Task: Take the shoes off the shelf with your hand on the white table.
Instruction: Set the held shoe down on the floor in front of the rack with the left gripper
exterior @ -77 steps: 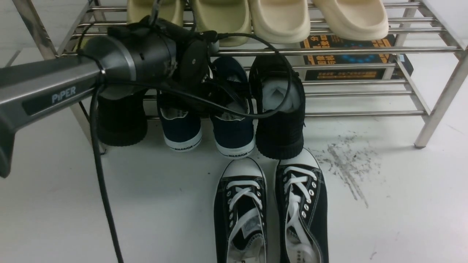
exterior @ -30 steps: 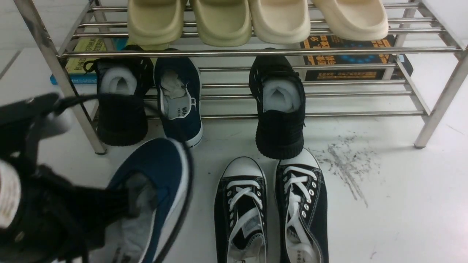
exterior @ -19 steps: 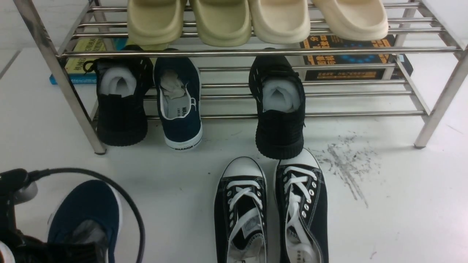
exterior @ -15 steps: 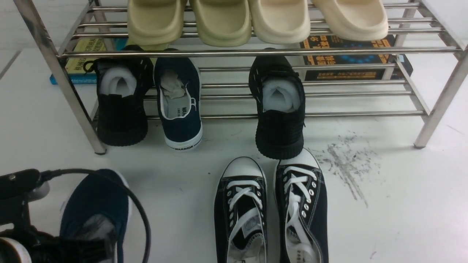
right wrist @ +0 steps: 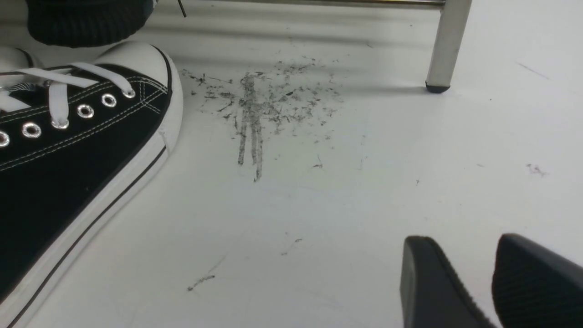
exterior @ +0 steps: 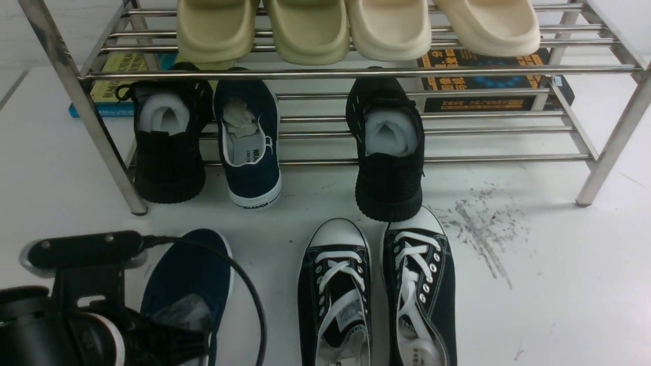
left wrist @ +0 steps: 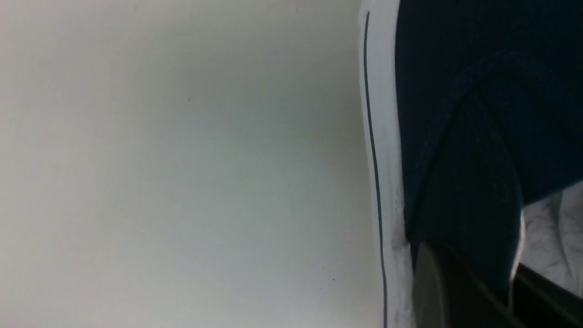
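Now one navy shoe (exterior: 190, 277) hangs at seven o'clock above the counter (exterior: 559, 284), pinched by the left gripper (exterior: 175, 333), while its one mate (exterior: 249, 147) waits on the shelf (exterior: 356, 73).

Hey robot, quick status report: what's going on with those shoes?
Left gripper shut on one navy canvas slip-on over white table. Other navy slip-on on steel rack. Right gripper idle.

Navy shoes (exterior: 250, 152), white soles; black gripper (exterior: 168, 340); silver shelf (exterior: 356, 73); grey-scuffed white table (exterior: 559, 284)
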Tool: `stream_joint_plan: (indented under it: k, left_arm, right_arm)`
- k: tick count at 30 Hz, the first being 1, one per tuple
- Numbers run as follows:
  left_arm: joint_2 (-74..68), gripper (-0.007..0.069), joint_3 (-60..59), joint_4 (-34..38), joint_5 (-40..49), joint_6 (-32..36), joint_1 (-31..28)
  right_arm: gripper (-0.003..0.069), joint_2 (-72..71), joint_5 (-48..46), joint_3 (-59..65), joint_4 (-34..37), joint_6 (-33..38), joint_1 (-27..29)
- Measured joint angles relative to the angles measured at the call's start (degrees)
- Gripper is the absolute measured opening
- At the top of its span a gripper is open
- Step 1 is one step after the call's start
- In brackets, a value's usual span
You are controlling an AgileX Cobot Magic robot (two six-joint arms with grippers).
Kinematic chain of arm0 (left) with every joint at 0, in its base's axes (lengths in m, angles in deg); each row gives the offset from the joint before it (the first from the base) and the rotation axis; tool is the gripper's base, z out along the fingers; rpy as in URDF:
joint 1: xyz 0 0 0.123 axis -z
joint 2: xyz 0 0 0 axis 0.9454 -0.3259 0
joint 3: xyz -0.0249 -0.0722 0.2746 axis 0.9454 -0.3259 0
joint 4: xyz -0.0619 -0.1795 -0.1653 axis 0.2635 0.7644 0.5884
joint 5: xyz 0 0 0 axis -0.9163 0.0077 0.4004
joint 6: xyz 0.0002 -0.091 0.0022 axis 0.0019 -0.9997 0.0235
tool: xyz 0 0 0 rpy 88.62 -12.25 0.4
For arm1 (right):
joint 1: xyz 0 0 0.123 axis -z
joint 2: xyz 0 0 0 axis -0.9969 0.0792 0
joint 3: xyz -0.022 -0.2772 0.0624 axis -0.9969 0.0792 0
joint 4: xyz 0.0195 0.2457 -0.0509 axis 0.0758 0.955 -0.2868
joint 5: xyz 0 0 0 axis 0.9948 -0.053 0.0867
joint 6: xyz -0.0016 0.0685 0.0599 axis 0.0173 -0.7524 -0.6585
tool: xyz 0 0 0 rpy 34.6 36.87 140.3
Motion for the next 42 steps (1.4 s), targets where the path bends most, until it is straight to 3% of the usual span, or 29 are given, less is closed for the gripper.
stream_joint_plan:
  k: [4, 8, 13, 14, 18, 31, 37, 42]
  left_arm:
    - [-2.9, 0.0041, 0.0, 0.0, -2.9, 0.8, -1.6]
    - [-4.3, 0.0041, 0.0, 1.3, -6.5, 3.4, -7.0]
    - [-5.7, 0.0041, 0.0, 7.2, -9.8, 12.1, -14.7]
    - [-7.0, 0.0041, 0.0, 10.2, -10.7, 17.2, -17.2]
    - [-10.3, 0.0041, 0.0, 14.5, -12.5, 25.1, -19.8]
    - [-15.0, 0.005, 0.3, 16.2, -13.5, 22.8, -20.7]
    - [-14.8, 0.0158, 0.3, 16.8, -13.5, 22.3, -20.7]
    - [-15.1, 0.0377, 1.1, 17.5, -12.2, 22.0, -21.1]
  right_arm:
    - [0.0237, 0.0, 0.0, 0.0, 0.0, 0.0, 0.0]
    - [0.0237, 0.0, 0.0, 0.0, 0.0, 0.0, 0.0]
    - [0.0237, 0.0, 0.0, 0.0, 0.0, 0.0, 0.0]
    - [0.0237, 0.0, 0.0, 0.0, 0.0, 0.0, 0.0]
    - [0.0237, 0.0, 0.0, 0.0, -0.1, 0.0, 0.0]
    - [0.0237, 0.0, 0.0, 0.0, -0.1, 0.0, 0.0]
    - [0.0237, 0.0, 0.0, 0.0, -0.1, 0.0, 0.0]
    - [0.0237, 0.0, 0.0, 0.0, -0.1, 0.0, 0.0]
